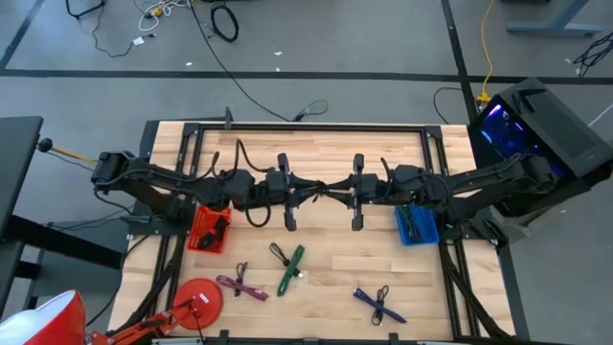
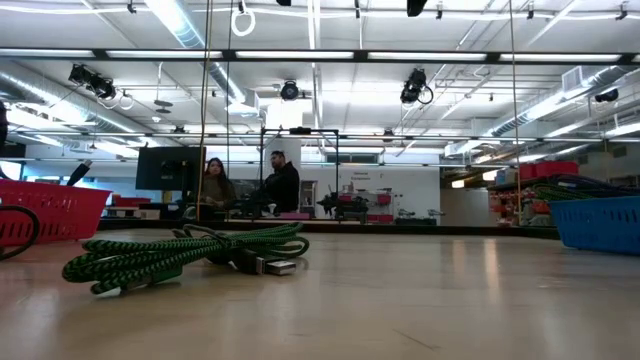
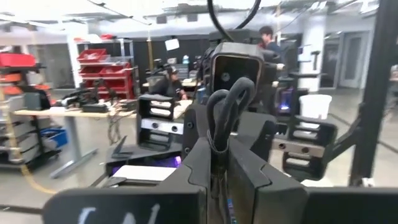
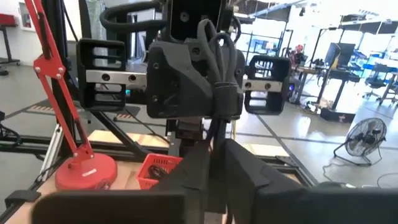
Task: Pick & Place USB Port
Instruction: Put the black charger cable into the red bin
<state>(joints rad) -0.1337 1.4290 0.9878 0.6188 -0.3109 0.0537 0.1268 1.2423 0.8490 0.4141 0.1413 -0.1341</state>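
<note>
Where the table [image 1: 335, 287] meets its front edge, I note a blue cable [image 1: 380, 305], a purple cable [image 1: 239, 286] and a red lamp base [image 1: 196, 299]. Just behind lies the green cable [image 1: 290, 269], coiled flat, plug showing (same item in the low view [image 2: 180, 258]). Above mid-table my left fingers [image 1: 290, 220] are pressed nearly together, pinching a black cable. My right fingers [image 1: 357, 220] hang beside them; they are nearly closed, but I cannot tell whether they are opening, closing or still. A red bin [image 1: 209, 230] and a blue bin [image 1: 416, 225] flank them.
</note>
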